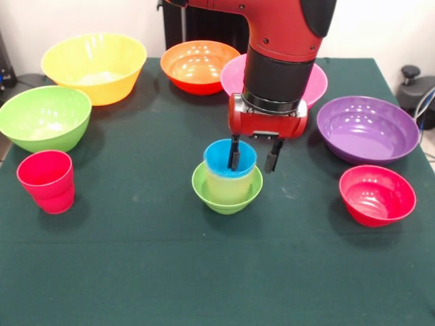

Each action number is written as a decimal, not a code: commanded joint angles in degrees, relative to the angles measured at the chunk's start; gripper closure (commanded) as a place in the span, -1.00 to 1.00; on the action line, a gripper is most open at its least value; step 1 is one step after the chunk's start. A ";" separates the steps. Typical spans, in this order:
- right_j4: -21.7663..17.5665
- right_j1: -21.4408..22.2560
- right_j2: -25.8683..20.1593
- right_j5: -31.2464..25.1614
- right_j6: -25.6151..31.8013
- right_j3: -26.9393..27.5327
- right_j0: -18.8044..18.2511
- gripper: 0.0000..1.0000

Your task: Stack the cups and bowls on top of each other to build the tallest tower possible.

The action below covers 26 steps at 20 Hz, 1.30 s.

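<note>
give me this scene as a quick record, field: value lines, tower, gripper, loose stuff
tower: blue cup nested in pale yellow cup, standing in small lime-green bowl
gripper: gripper open, one finger inside the blue cup, the other outside its rim
loose cup: red cup, upright
loose bowls: yellow bowl, green bowl, orange bowl, pink bowl, purple bowl, small red bowl
surface: green table

The arm covers the middle of the pink bowl, leaving only its two sides showing. The arm itself runs off the top edge. One finger dips inside the blue cup, its tip visible there. The yellow cup shows only below the blue one, its base hidden in the lime bowl. Dark objects at both side edges are cut off and unclear.
</note>
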State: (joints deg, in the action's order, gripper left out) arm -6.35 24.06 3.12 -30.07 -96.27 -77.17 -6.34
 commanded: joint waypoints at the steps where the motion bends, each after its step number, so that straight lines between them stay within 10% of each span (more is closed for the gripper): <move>1: -1.42 -2.02 -4.86 -3.22 -1.60 -0.22 0.14 -1.00; 26: 0.28 4.31 -7.03 -8.89 0.63 -2.88 -1.46 -1.00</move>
State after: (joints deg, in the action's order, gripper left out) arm -6.35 27.72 2.52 -31.86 -96.27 -77.31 -6.70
